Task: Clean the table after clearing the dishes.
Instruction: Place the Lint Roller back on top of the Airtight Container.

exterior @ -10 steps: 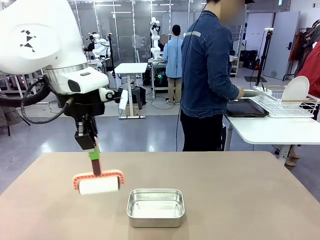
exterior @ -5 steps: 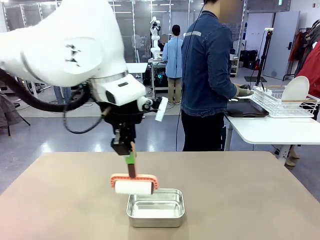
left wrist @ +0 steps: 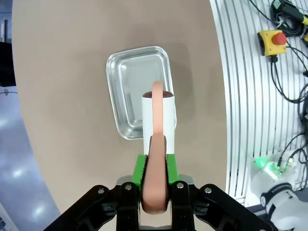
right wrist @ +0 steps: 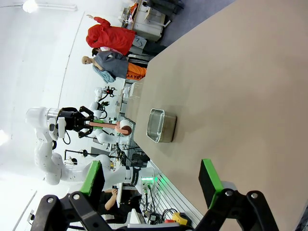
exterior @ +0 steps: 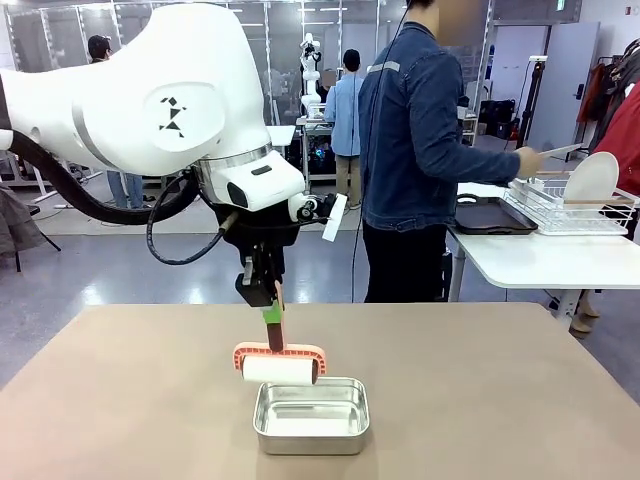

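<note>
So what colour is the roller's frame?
Salmon pink, around a white roller; the frame shows best in the front view.

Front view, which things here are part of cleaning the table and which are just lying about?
Part of the job:
- table
- roller, held by the left gripper with jaws shut on its handle
- steel pan

Just lying about:
- white plate in the wire rack

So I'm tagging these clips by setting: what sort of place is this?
Most likely a robotics lab: other robot arms stand at benches behind, cables and an emergency-stop button lie beside the table, and the floor is open, workshop-style.
</note>
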Available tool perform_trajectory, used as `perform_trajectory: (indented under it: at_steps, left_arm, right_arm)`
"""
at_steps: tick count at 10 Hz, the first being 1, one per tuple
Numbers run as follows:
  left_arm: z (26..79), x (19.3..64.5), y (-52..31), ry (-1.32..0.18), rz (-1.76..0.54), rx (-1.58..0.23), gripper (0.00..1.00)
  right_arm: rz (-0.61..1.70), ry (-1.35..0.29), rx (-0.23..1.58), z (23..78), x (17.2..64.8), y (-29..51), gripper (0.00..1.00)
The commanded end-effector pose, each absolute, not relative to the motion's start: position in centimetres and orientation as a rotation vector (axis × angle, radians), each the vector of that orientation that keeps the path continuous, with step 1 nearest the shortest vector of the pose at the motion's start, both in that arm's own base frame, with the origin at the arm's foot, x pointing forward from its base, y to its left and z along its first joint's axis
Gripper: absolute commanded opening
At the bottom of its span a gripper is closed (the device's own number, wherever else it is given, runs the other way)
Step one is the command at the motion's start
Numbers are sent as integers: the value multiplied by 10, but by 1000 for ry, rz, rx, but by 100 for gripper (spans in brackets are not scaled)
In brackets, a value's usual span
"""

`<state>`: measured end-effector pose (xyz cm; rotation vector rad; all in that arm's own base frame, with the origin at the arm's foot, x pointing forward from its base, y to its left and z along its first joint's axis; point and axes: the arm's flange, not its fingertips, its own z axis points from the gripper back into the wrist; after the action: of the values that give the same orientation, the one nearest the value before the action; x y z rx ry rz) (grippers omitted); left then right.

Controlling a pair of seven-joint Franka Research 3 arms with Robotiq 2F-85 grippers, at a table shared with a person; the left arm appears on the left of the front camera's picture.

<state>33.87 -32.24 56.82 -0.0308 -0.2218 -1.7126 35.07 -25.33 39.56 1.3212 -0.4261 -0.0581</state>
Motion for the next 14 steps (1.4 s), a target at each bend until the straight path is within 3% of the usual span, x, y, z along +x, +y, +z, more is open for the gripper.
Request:
perform_trajectory:
  at_steps: [1, 4, 14]
  left_arm:
    - [567, 341, -324, -220, -1713, -33, 21]
    - [538, 365, -357, -193, -1818, -54, 21]
    - [467, 444, -387, -59, -1756, -108, 21]
  right_arm:
    - [-49, -432, 1318, 398, 349, -253, 100]
    - [-49, -432, 1318, 398, 349, -253, 100]
    - [-49, -432, 1318, 398, 349, -253, 100]
